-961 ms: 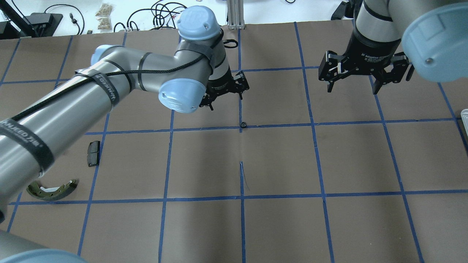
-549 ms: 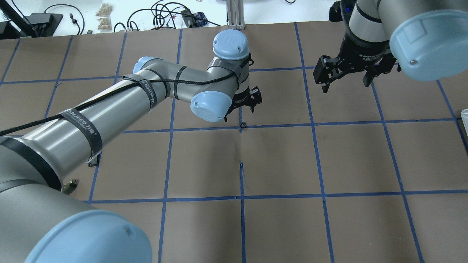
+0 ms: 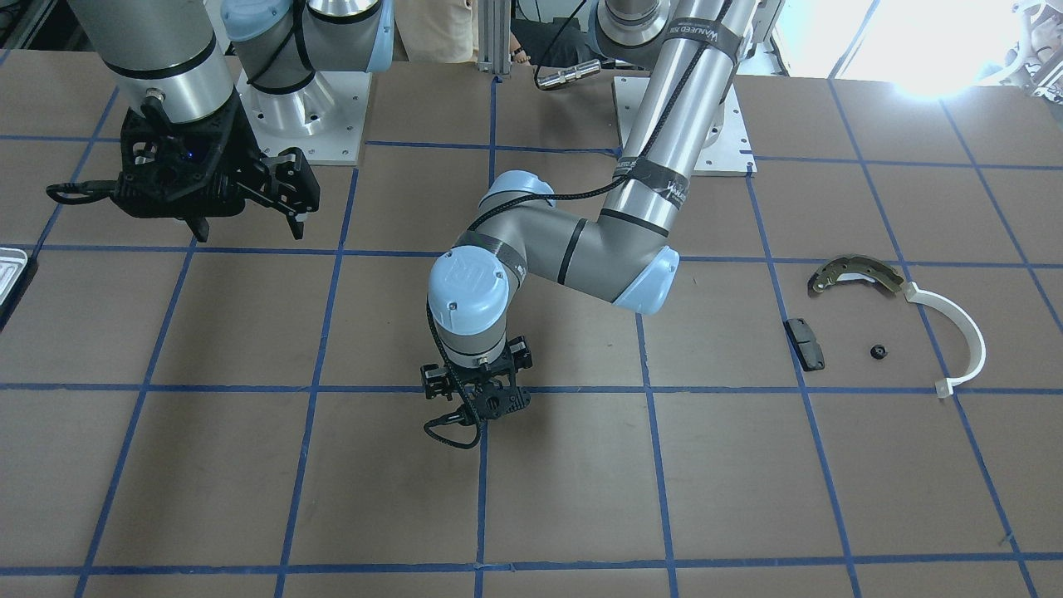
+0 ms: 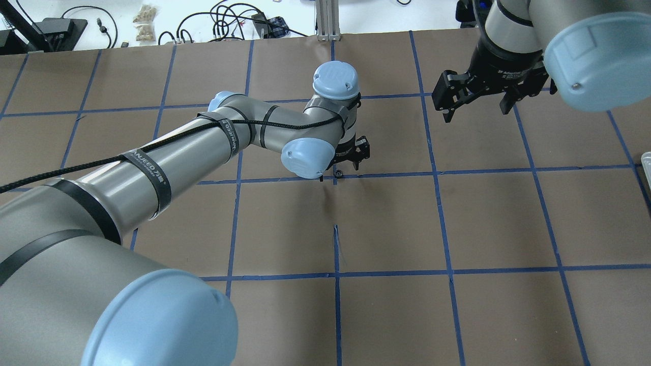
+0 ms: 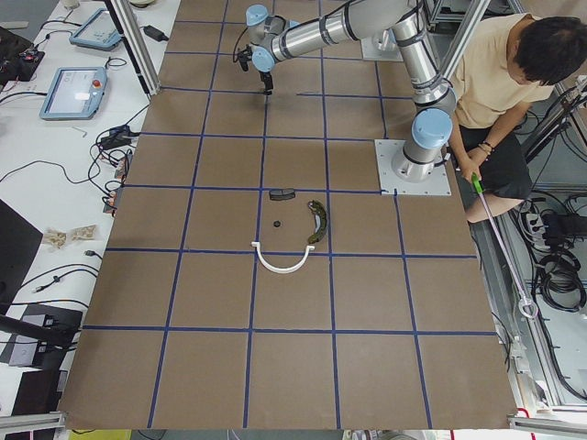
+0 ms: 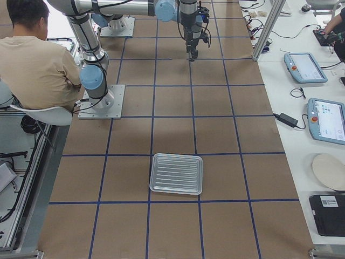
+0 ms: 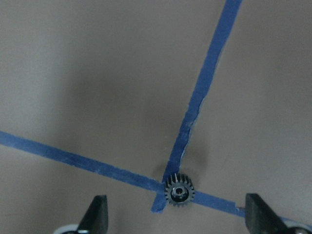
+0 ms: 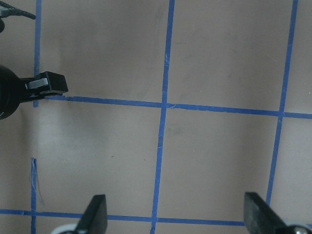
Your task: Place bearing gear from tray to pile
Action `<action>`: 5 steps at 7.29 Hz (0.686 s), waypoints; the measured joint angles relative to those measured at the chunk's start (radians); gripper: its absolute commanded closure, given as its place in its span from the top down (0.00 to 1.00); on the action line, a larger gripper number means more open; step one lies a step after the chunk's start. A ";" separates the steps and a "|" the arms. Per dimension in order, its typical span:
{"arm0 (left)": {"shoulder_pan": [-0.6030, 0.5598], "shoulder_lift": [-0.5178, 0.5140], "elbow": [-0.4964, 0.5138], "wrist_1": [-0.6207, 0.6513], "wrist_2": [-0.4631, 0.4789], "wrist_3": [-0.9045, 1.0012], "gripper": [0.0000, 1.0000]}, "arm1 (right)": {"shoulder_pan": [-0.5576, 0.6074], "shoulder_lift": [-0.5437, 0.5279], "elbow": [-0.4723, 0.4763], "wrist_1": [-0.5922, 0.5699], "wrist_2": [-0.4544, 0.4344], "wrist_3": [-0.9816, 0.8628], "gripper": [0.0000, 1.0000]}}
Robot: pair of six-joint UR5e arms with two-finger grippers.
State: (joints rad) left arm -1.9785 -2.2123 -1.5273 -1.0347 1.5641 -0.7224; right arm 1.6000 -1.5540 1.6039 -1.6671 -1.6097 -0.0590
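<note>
Room bright, light even, from above. Front view: white glare washes out far desk [image 3: 897, 116] corner on robot's left side. Soft dark shadow on desk under left arm [image 4: 178, 152], around gear [image 4: 337, 174]. Left wrist view dim, grey, bit blurry; gear teeth show; bottom edge fuzzy. Right wrist view brighter, sharper.

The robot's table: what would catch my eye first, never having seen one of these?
Probably the long grey left arm stretched over the table, its open left hand poised over a tiny toothed gear on a crossing of blue tape. The right hand hangs open and empty farther along, while a curved brake shoe and a white plastic arc lie at the robot's left.
</note>
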 measured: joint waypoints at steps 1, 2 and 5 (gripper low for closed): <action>-0.002 -0.004 0.003 0.001 0.000 0.000 0.47 | 0.000 -0.001 0.000 0.000 0.002 0.000 1.00; -0.002 -0.006 0.010 0.002 0.001 0.001 0.28 | 0.000 -0.001 0.000 0.000 0.002 0.001 1.00; -0.002 -0.013 0.023 0.002 0.002 0.018 0.05 | 0.000 -0.002 0.000 0.000 0.001 -0.001 1.00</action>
State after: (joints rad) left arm -1.9805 -2.2253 -1.5042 -1.0326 1.5663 -0.7039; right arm 1.6000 -1.5562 1.6043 -1.6674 -1.6083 -0.0600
